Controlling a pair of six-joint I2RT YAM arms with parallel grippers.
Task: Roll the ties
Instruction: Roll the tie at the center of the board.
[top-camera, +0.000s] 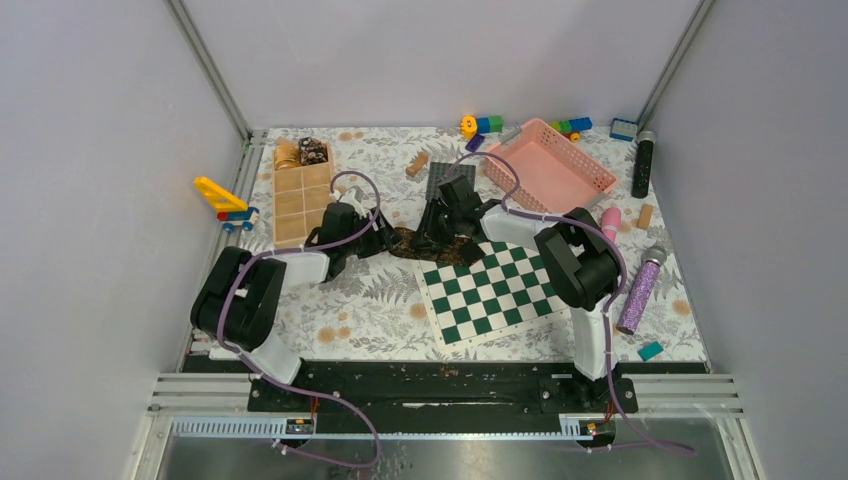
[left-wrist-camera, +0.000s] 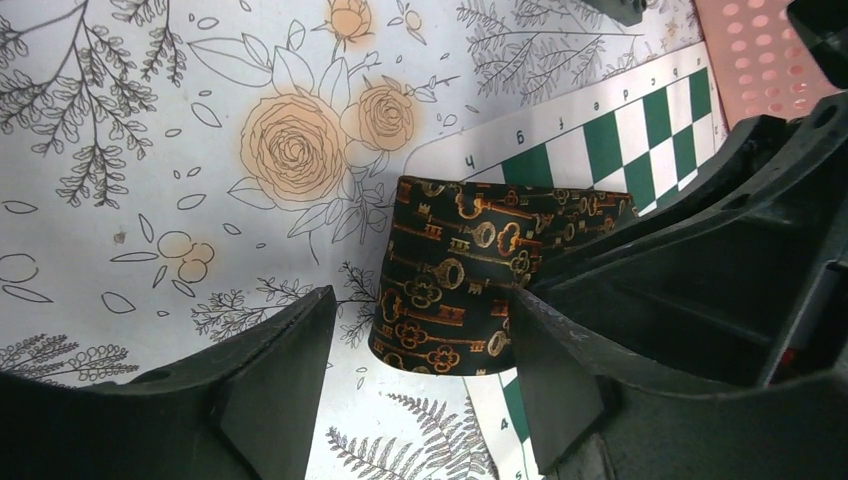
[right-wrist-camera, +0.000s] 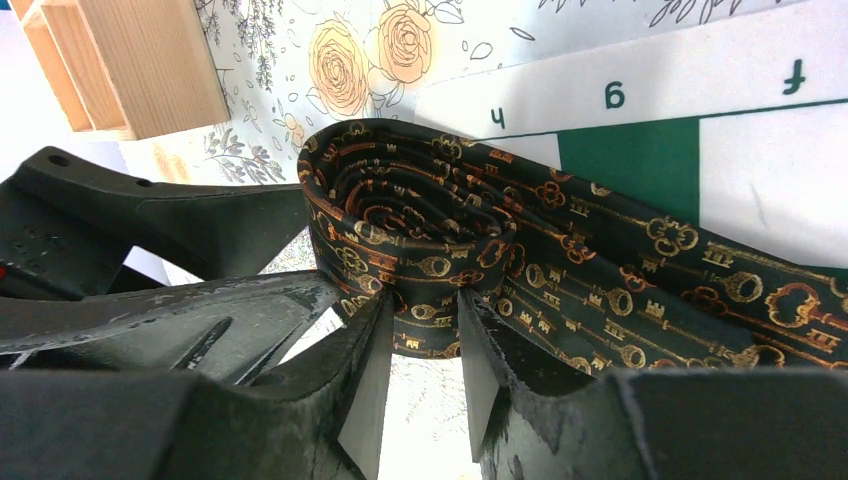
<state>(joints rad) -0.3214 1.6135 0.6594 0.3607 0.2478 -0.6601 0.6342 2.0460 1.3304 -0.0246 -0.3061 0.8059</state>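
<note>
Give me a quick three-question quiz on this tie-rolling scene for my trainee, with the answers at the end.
1. True or false: the tie is fully rolled.
2. Which gripper pinches the coil's wall? A: left. B: right. C: neither.
3. Fill in: the tie's unrolled tail lies on the ___.
Key: 1 false, a flat tail trails out. 2 C: the right gripper's jaws stand parted, the left gripper stands open. 3 chessboard.

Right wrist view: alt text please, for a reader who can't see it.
A dark tie patterned with gold keys, partly rolled into a coil, trails over a green-and-white chessboard mat on a floral table cover. The jaws of the right gripper stand parted at the coil's near wall. A wooden tray sits at upper left.
</note>
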